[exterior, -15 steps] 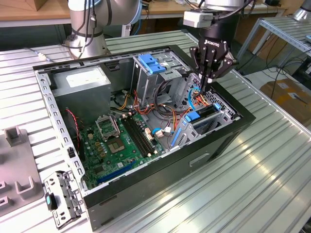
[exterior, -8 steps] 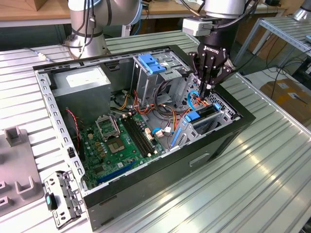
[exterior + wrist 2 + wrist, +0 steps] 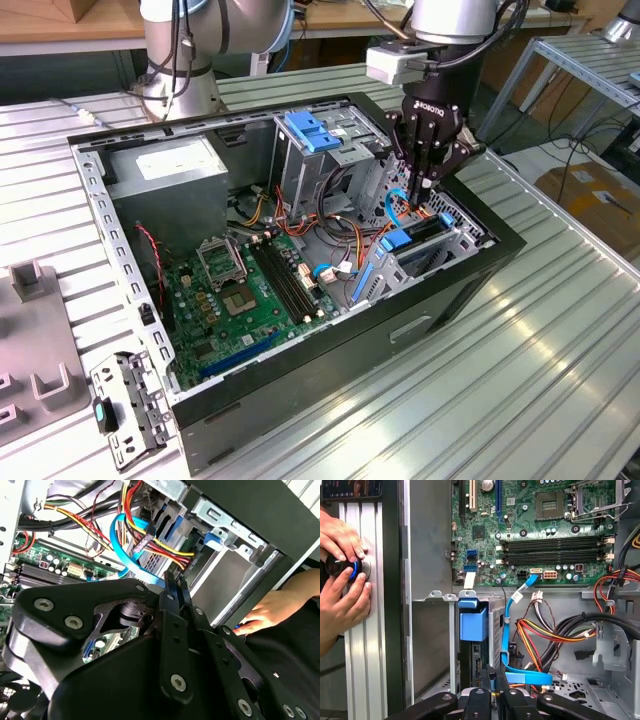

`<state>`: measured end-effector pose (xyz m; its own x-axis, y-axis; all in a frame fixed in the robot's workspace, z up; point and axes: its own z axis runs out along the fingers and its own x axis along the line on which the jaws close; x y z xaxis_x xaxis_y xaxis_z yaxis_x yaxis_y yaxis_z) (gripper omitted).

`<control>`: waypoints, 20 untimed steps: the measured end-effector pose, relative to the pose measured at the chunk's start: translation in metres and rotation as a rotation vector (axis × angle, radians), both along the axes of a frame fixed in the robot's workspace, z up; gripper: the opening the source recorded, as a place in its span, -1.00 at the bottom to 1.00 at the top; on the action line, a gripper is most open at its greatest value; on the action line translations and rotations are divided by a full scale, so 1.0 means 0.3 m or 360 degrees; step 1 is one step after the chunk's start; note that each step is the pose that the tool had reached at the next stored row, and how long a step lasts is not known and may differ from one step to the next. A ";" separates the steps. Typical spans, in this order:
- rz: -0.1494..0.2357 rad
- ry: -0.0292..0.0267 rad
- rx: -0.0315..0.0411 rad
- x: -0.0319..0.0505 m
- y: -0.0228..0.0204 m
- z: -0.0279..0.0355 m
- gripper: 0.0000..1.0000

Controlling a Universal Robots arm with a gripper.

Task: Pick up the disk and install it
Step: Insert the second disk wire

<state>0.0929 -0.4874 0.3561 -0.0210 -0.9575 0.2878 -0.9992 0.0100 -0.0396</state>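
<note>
Table (image 3: 560, 330) of ribbed metal carries an open black computer case (image 3: 300, 420). In the exterior view, going from left to right inside it, there is the grey power-supply box (image 3: 170, 165), then the green motherboard (image 3: 250, 290), then a metal drive cage (image 3: 455, 240) at the right end. The gripper (image 3: 428, 185) hangs just above that cage, pointing down. The disk (image 3: 428, 230) appears to be the dark slab on edge in the cage right under the fingertips, though its label is hidden. Both wrist views show what the exterior view does not: the black fingers (image 3: 172, 587) are drawn together with barely a slit between them, and something thin, likely the blue cable, is clamped there. The first wrist view shows a person's hand (image 3: 342, 580) on a round knob (image 3: 340, 566) outside the case wall, and a blue cable (image 3: 509, 630) looping down beside the cage.
</note>
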 end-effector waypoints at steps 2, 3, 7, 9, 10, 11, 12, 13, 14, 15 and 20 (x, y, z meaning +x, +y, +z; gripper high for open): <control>0.0001 -0.00113 0.0002 -0.008 -0.005 -0.002 -0.68; 0.0002 -0.00156 0.0003 -0.010 -0.010 -0.003 -0.68; 0.0004 -0.00348 0.0021 -0.013 -0.037 -0.006 -0.68; 0.0005 -0.00427 0.0034 -0.015 -0.050 -0.008 -0.68; 0.0005 -0.00492 0.0053 -0.018 -0.061 -0.010 -0.68; 0.0005 -0.00522 0.0064 -0.019 -0.066 -0.011 -0.68; 0.0005 -0.00547 0.0074 -0.020 -0.071 -0.011 -0.68; 0.0005 -0.00585 0.0090 -0.020 -0.078 -0.012 -0.68; 0.0005 -0.00610 0.0103 -0.020 -0.082 -0.012 -0.68; 0.0005 -0.00663 0.0130 -0.021 -0.091 -0.013 -0.68; 0.0003 -0.00816 0.0220 -0.023 -0.117 -0.014 -0.68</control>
